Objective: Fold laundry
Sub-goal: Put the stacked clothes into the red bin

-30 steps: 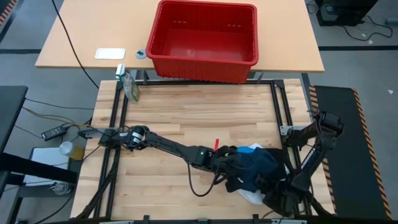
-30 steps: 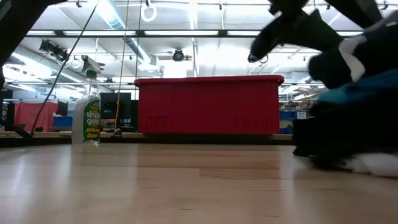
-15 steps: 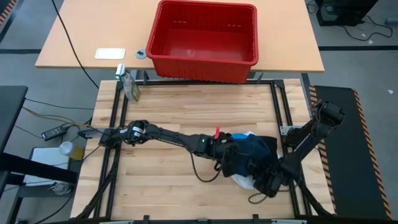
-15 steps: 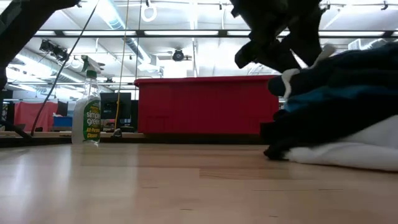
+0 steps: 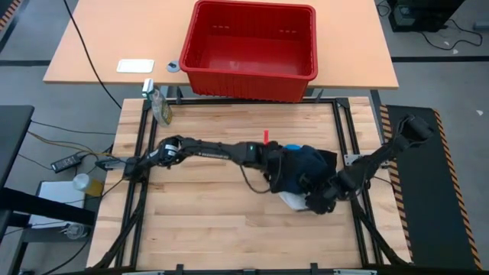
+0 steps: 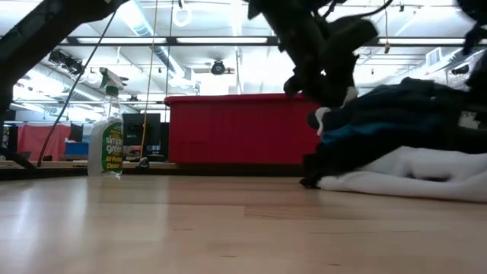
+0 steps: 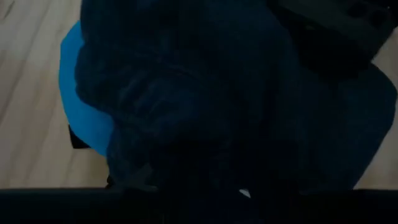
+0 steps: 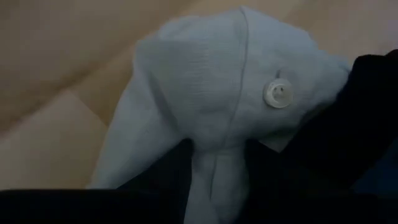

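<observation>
The laundry lies as one bunched heap on the right half of the light wooden slatted table (image 5: pixel 206 221), about midway between its far and near edges: a large, crumpled black cloth garment (image 5: pixel 313 164) on top, a smaller bright blue cloth piece (image 7: pixel 78 106) poking out at its side, and a soft white buttoned garment (image 8: pixel 211 106) spilling out underneath toward the near right.

Both arms meet at this heap from opposite sides. The left gripper (image 5: pixel 279 169) reaches in from the table's left and sits against the heap's left edge, pressed into the dark cloth; how wide its fingers stand, and whether they have hold of the cloth, cannot be told. The right gripper (image 5: pixel 317 200) comes in low from the right, at the heap's near-right corner. In the right wrist view a fold of the white garment appears between its dark fingers, which stand part open.

The heap has no clear long axis yet. The white garment lies nearest the right gripper, the black one nearest the left, and both grippers are moving the heap together toward the far edge.

The red plastic basket (image 5: pixel 252 46) stands well apart, beyond the far edge.
</observation>
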